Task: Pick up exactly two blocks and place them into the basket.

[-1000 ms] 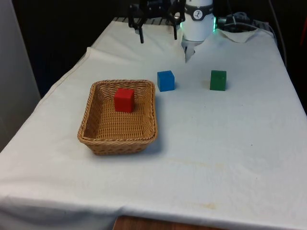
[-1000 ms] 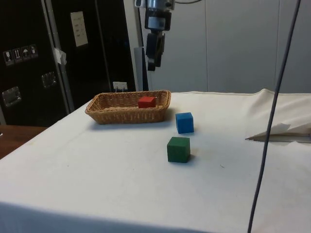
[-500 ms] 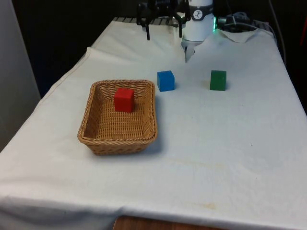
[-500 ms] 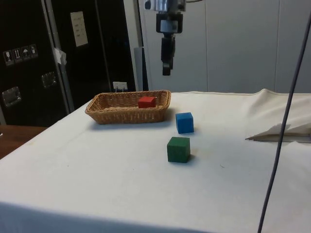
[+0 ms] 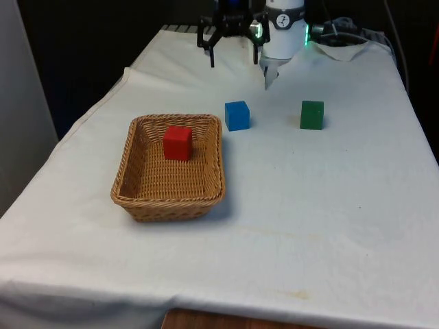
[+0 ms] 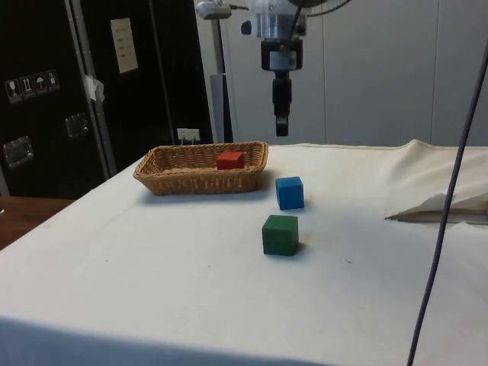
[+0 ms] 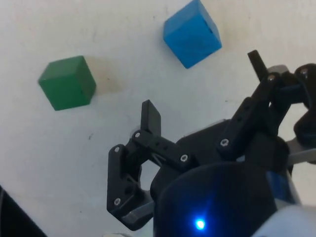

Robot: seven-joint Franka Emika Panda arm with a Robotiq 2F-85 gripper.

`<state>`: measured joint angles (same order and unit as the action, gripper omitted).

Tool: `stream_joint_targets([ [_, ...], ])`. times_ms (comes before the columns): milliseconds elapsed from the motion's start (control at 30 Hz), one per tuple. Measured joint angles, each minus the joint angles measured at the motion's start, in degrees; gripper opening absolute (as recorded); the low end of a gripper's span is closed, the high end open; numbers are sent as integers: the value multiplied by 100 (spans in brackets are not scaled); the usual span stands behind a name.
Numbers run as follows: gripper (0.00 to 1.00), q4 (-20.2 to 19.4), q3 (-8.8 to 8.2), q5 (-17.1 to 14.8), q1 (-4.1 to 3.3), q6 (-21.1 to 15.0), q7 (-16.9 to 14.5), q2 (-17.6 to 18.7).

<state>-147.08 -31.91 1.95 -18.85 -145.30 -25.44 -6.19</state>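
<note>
A red block (image 5: pixel 178 142) (image 6: pixel 230 160) lies inside the wicker basket (image 5: pixel 168 200) (image 6: pixel 197 178). To the front view's right of the basket, a blue block (image 5: pixel 237 115) (image 6: pixel 290 192) (image 7: pixel 191 33) stands on the cloth. A green block (image 5: pixel 311 114) (image 6: pixel 280 234) (image 7: pixel 67 82) sits further right. My gripper (image 5: pixel 234 59) (image 6: pixel 281 128) (image 7: pixel 202 89) hangs high above the cloth, roughly above the blue block and apart from it. It is open, with nothing between its fingers.
A rumpled fold of cloth (image 5: pixel 341 48) (image 6: pixel 442 206) lies at the far end by the robot's base. A thin cable (image 6: pixel 448 183) crosses the side view on the right. The table's edges drop off close to the basket's outer side.
The gripper has travelled from over the basket's far end towards the robot's base and come down a little, now hanging roughly above the blue block. The blocks and basket have not moved.
</note>
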Motion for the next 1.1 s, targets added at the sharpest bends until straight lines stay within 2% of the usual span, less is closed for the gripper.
stream_joint_targets([
  [267,100,-92,-29,0,0,-269,-155,350],
  [533,100,-178,63,-29,-6,-527,-172,602],
  [767,100,-235,235,-155,-6,-745,-143,877],
  [967,100,-235,458,-395,-6,-1020,-132,1255],
  [1100,100,-218,544,-504,-6,-1112,-126,1404],
])
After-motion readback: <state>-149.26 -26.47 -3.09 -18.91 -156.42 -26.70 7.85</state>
